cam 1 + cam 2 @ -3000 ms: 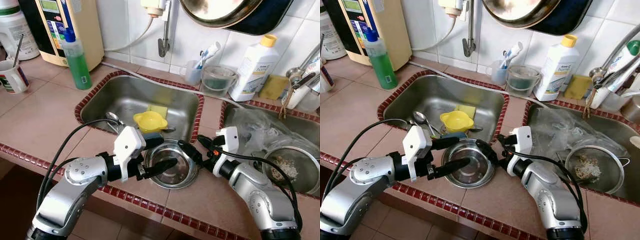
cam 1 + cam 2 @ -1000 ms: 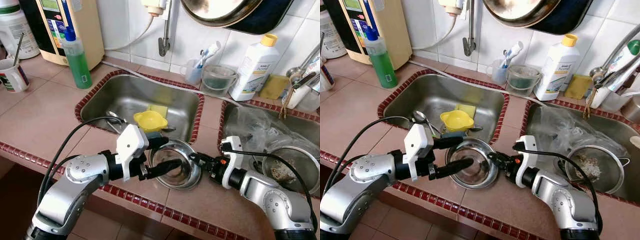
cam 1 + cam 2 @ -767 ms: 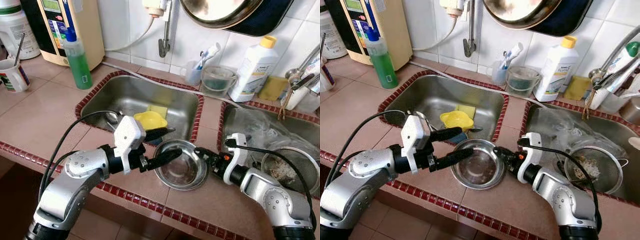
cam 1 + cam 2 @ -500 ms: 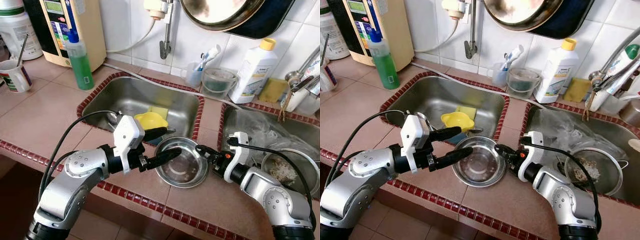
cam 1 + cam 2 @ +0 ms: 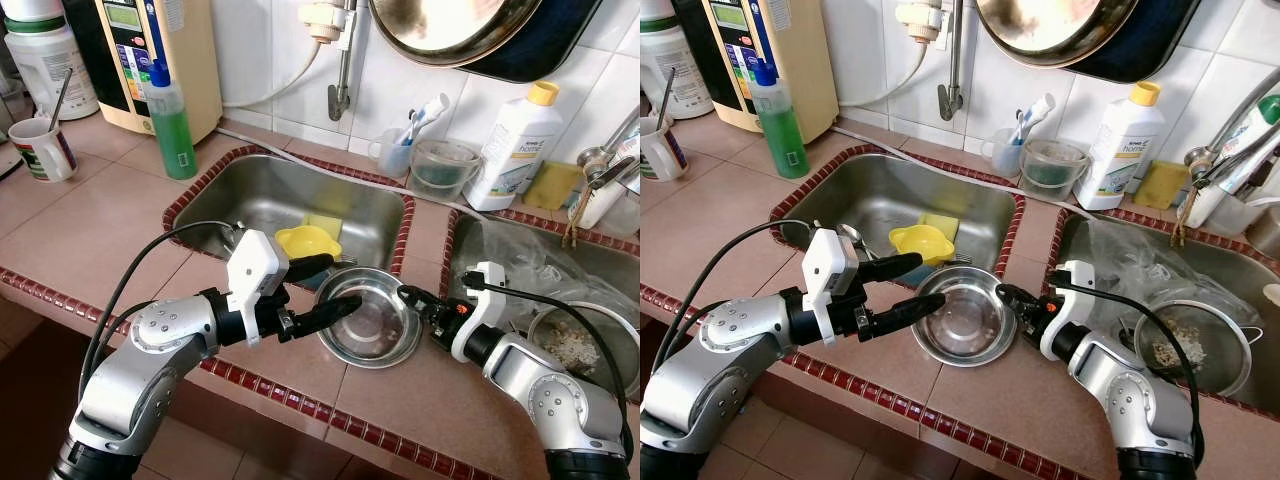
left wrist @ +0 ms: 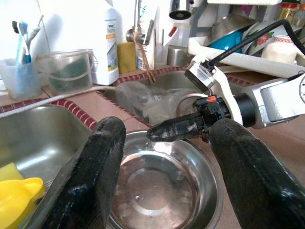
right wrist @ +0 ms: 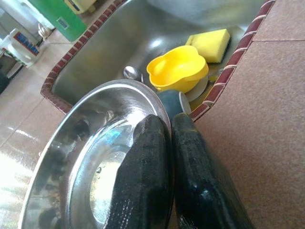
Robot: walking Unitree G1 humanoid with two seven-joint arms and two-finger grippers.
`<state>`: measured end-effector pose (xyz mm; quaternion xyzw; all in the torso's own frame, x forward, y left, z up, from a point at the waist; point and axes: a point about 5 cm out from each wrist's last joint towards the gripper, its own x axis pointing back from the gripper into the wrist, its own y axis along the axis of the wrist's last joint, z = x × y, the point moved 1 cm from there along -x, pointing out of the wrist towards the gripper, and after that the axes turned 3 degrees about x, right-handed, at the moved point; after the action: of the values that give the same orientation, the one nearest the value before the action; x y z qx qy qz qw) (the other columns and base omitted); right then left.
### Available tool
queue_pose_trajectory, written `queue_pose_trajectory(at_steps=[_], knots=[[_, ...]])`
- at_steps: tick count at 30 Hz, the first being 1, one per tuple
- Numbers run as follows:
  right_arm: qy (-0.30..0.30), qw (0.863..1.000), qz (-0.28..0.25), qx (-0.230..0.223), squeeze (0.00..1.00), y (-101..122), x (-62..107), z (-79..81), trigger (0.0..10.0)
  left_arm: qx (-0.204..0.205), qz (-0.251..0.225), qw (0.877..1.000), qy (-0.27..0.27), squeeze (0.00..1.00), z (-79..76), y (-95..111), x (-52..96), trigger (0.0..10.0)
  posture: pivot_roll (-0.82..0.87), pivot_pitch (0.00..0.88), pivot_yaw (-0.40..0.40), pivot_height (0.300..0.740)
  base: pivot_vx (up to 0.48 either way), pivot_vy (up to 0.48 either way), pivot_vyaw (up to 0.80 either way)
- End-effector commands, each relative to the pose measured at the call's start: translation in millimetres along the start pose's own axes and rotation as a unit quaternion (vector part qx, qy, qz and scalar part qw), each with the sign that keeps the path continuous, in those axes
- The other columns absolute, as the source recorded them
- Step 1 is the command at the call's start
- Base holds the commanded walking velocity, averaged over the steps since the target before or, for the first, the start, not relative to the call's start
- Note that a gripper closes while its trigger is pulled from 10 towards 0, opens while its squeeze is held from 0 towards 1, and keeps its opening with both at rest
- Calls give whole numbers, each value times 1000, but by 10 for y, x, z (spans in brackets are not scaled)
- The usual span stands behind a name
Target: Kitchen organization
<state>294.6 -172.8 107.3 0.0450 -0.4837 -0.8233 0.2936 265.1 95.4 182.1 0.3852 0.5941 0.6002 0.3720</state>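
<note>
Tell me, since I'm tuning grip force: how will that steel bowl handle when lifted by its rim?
The steel bowl looks thin, so probably light and rigid. Its wet, shiny surface may slip in the right gripper pinching its rim. Held at one edge, it will likely tilt.

The right pincer [image 6: 167,130] pinches the steel bowl's [image 6: 157,186] right rim.

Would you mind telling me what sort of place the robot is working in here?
Most likely a home kitchen: a tiled counter with a stainless double sink, a bottle of green dish soap beside it, and a steel bowl at the sink's edge, pinched at its rim by the right pincer.
</note>
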Motion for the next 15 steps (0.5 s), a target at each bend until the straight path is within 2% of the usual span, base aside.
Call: queue_pose_trajectory(at_steps=[1, 15], knots=[[-5, 1000, -7, -8, 0, 34, 11, -26, 0, -9, -10, 1000, -4, 0, 17, 69, -5, 10000, -61, 0, -73, 740, 0, 0, 0], [50, 993, -80, -68, 0, 219, 52, 98, 0, -8, -12, 1000, 0, 0, 26, 84, -7, 10000, -57, 0, -78, 740, 0, 0, 0]])
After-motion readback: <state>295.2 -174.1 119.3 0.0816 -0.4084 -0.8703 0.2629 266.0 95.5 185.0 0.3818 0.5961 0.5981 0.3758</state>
